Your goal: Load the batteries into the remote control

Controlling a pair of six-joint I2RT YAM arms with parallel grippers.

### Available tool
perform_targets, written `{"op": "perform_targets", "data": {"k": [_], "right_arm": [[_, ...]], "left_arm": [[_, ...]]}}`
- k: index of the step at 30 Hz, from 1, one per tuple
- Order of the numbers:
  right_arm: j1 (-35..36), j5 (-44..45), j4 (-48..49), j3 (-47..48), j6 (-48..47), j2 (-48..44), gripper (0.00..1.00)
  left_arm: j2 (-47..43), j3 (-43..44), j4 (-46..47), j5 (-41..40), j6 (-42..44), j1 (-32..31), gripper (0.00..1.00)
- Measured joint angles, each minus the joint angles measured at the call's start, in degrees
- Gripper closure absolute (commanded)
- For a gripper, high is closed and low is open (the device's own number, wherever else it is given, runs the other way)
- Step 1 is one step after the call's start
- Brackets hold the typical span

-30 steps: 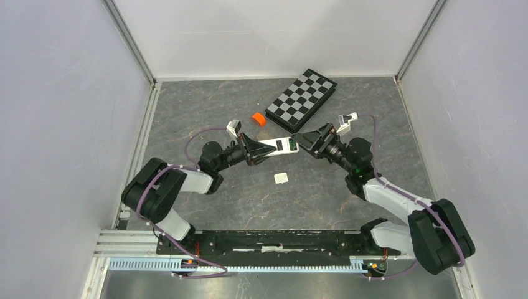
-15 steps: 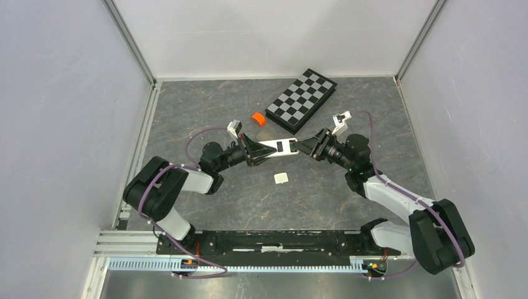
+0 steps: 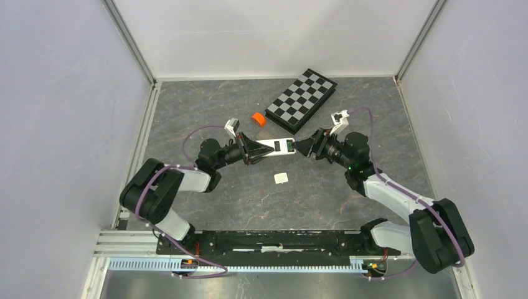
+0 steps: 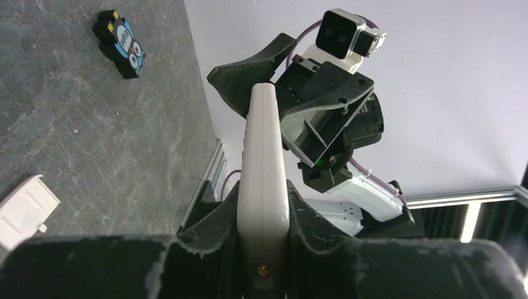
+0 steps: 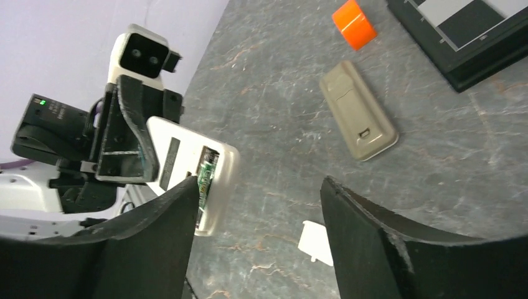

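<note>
**Q:** How did the two grippers stand?

**A:** The right gripper [image 5: 260,187] had its jaws apart with nothing between them. Its tips were just at the right end of the remote control [image 3: 279,146]. The left gripper [image 3: 254,149] was clamped on the remote's left end and held it above the table [image 3: 249,199].

**Q:** Which way did the work lie from the open jaws?

**A:** Directly left. The remote's long axis ran left to right, pointing into the right gripper, so the right arm was nearer the open bay. One green-tinted battery [image 5: 206,174] sat in that bay. Whether it was fully home could not be told. No loose battery showed.

**Q:** And the surroundings?

**A:** The tabletop was dark and veined. A white battery cover [image 3: 281,178] lay just nearer than the remote. A beige second remote [image 5: 359,111] and an orange roll [image 3: 258,118] lay just beyond it, and a chessboard [image 3: 301,99] lay farther off. Plain pale walls [image 3: 62,124] closed three sides.
</note>
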Motion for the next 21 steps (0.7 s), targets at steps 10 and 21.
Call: {"op": "perform_targets", "data": {"k": [10,21], "right_arm": [[-0.8,1.0,-5.5,3.4,-5.8,-4.4,0.26],[4.6,8.2,-21.7,10.8,-15.5,3.2,0.28]], "left_arm": [[-10.5,0.6,-18.3,0.0,15.0,1.8,0.98],[-23.8,0.5,-44.4,-6.5,29.4,4.9,0.98]]}}
